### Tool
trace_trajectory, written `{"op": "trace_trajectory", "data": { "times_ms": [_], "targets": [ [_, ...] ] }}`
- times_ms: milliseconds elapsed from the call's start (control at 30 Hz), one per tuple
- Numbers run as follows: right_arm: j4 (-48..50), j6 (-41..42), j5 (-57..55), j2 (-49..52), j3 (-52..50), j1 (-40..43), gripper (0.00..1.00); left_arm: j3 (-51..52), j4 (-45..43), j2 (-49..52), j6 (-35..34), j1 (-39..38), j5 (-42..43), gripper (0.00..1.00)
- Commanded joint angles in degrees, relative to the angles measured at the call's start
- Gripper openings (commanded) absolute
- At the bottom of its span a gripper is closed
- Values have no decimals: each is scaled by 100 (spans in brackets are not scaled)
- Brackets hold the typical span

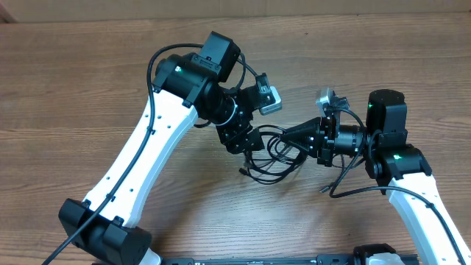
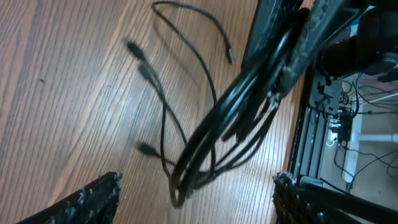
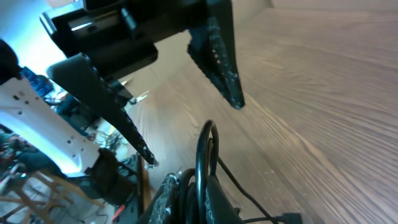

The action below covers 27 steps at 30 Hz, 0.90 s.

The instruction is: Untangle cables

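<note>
A tangle of thin black cables (image 1: 274,163) hangs above the wooden table between the two arms, with plug ends trailing at the left (image 1: 243,171) and right (image 1: 322,190). My right gripper (image 1: 288,133) points left and is shut on a bunch of cable loops (image 3: 206,149), held between its fingers (image 3: 193,190). In the left wrist view the lifted bundle (image 2: 205,143) hangs from the right gripper (image 2: 292,43), and loose plugs (image 2: 144,70) dangle above the wood. My left gripper (image 2: 198,183) is open, its fingers either side of the lowest loop without touching it. It also shows in the overhead view (image 1: 249,143).
The wooden table (image 1: 88,81) stretches wide to the left and back. The arm bases stand at the front edge, left (image 1: 103,232) and right (image 1: 383,256). The left gripper's open fingers (image 3: 221,59) hang just ahead of the right gripper.
</note>
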<state>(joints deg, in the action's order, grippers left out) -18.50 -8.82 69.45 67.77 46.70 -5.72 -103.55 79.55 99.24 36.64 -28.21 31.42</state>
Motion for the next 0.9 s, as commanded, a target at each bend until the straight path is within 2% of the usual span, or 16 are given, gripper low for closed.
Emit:
{"op": "trace_trajectory", "data": {
  "times_ms": [0,167,267,367,400,433,700,733,767,800,833,867],
  "targets": [
    [83,22,398,-79,57,4,8,-74,-2,0,299,-33,166,80],
    [417,227,678,-79,57,4,8,-74,0,2,437,-33,444,81],
    [498,323,702,-79,57,4,8,-74,9,2,629,-33,750,68],
    [501,323,719,-79,57,4,7,-74,9,2,671,-33,787,40],
    [501,321,719,-76,57,4,8,-74,7,2,669,-33,785,13],
    [503,321,719,-79,57,4,8,-74,7,2,669,-33,785,4],
    [518,348,719,-76,57,4,9,-74,-17,2,667,-33,785,4],
    [518,348,717,-76,57,4,13,-74,-35,2,667,-33,782,4],
    [518,365,717,-76,57,4,22,-74,-55,2,664,-33,785,4],
    [520,411,715,-76,57,4,45,-74,-74,2,660,-31,782,4],
    [520,413,713,-76,57,4,92,-74,-79,2,660,-26,782,4],
    [520,411,713,-76,57,4,100,-76,-81,2,634,-15,782,4]
  ]
}}
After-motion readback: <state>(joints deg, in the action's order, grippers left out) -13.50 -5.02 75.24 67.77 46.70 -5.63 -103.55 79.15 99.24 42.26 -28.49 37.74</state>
